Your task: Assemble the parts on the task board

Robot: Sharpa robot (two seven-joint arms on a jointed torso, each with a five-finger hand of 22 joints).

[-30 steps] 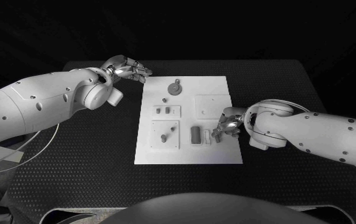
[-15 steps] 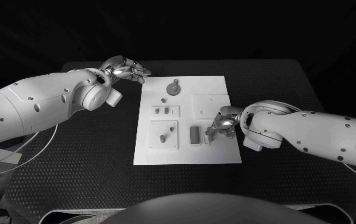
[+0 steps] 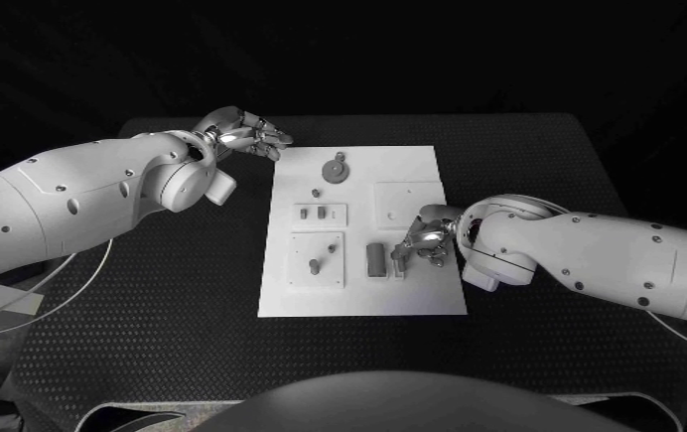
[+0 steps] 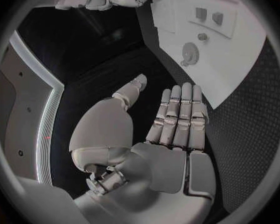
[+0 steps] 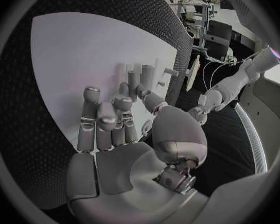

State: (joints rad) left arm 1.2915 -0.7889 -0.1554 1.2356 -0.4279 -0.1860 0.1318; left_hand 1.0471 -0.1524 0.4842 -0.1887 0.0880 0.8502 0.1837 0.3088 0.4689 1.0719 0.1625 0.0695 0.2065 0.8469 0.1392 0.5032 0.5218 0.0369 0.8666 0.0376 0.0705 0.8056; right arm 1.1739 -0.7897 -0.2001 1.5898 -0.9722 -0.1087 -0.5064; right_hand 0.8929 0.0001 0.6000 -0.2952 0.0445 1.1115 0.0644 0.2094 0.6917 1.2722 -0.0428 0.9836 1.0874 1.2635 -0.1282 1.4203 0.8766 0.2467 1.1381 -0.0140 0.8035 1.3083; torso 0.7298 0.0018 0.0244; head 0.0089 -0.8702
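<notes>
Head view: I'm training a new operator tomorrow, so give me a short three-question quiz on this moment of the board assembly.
1. True or false: the left hand rests on the task board.
2. Which hand is over the task board beside the grey cylinder lying flat? A) left B) right C) both
3. Fill in: the round disc part lies near the board's ____ edge, far or near from the robot.

Key: 1 false, it hovers off the board's far left corner; 2 B, the right hand; 3 far.

text: none legible | labels: none | numbers: none | signs: none
</notes>
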